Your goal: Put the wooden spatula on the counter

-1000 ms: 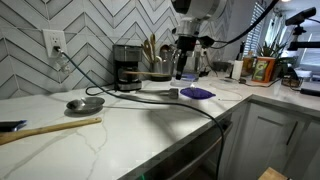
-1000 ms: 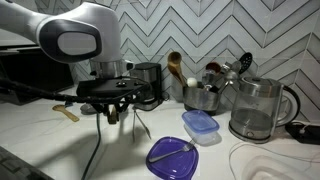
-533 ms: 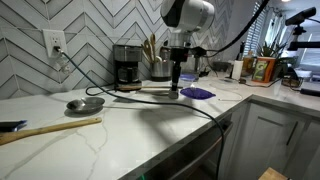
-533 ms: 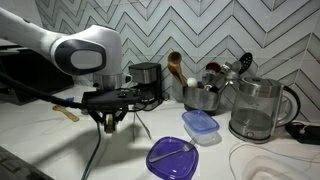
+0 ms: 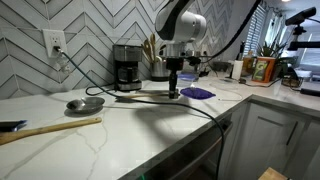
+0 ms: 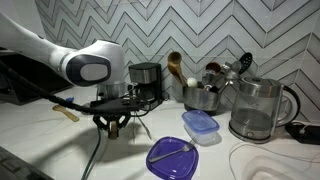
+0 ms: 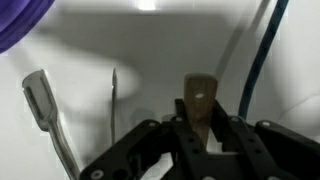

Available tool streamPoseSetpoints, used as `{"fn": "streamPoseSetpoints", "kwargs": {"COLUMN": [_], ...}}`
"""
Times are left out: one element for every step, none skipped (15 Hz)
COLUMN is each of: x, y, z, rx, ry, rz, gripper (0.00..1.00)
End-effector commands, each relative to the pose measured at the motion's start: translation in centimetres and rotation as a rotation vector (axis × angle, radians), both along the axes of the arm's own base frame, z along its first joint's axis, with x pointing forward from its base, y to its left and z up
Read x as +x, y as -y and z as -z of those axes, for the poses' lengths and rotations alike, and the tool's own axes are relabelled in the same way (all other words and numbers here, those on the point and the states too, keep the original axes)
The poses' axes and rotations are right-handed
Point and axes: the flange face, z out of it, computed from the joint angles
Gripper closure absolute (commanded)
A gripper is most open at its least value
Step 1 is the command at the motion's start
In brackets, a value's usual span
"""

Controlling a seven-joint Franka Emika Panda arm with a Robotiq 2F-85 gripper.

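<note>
In the wrist view my gripper point(image 7: 203, 128) is shut on the wooden spatula point(image 7: 200, 98). Its flat handle end, with a small hole, stands up between the black jaws. The white marble-look counter point(image 7: 150, 60) lies close below. In both exterior views the gripper point(image 5: 172, 93) point(image 6: 112, 124) points straight down and hangs just above the counter point(image 5: 130, 135) in front of the coffee maker. The spatula shows as a small brown piece between the jaws in the second exterior view.
A long wooden utensil point(image 5: 50, 128), a metal ladle point(image 5: 84, 103) and a black cable point(image 5: 150, 99) lie on the counter. A coffee maker point(image 5: 126, 68), utensil pot point(image 6: 205, 92), kettle point(image 6: 255, 108), blue box point(image 6: 200, 125) and purple plate point(image 6: 173, 155) stand nearby.
The arm has come down and shifted sideways along the counter, bringing the gripper with the spatula from well above the surface to just over it.
</note>
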Motion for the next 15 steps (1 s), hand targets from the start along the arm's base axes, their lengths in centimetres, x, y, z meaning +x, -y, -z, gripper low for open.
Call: {"fn": "streamPoseSetpoints", "kwargs": {"x": [-0.1, -0.3, -0.4, -0.6, -0.8, -1.1, -1.4, -1.7, -2.2, -2.6, -3.1, -3.6, -4.0, -4.5, -5.0], "y": [-0.1, -0.2, -0.2, -0.3, -0.3, -0.3, -0.2, 0.0, 0.4, 0.9, 1.4, 2.1, 2.8, 3.4, 4.0], "z": [-0.3, -1.1, -2.0, -3.1, -4.0, -5.1, -6.1, -6.9, -7.8, -8.7, -9.5, -10.3, -11.1, -11.9, -12.8], "rx": [-0.017, -0.017, -0.015, -0.008, 0.001, 0.018, 0.032, 0.041, 0.056, 0.057, 0.043, 0.027, 0.018, 0.008, 0.007], "ry": [0.018, 0.026, 0.04, 0.057, 0.069, 0.075, 0.077, 0.077, 0.07, 0.07, 0.07, 0.075, 0.095, 0.108, 0.128], "rz": [-0.034, -0.036, -0.036, -0.029, -0.017, 0.007, 0.032, 0.063, 0.109, 0.149, 0.198, 0.255, 0.304, 0.356, 0.406], "gripper": [0.4, 0.33, 0.25, 0.18, 0.09, 0.03, 0.0, 0.0, 0.0, 0.0, 0.0, 0.0, 0.0, 0.0, 0.0]}}
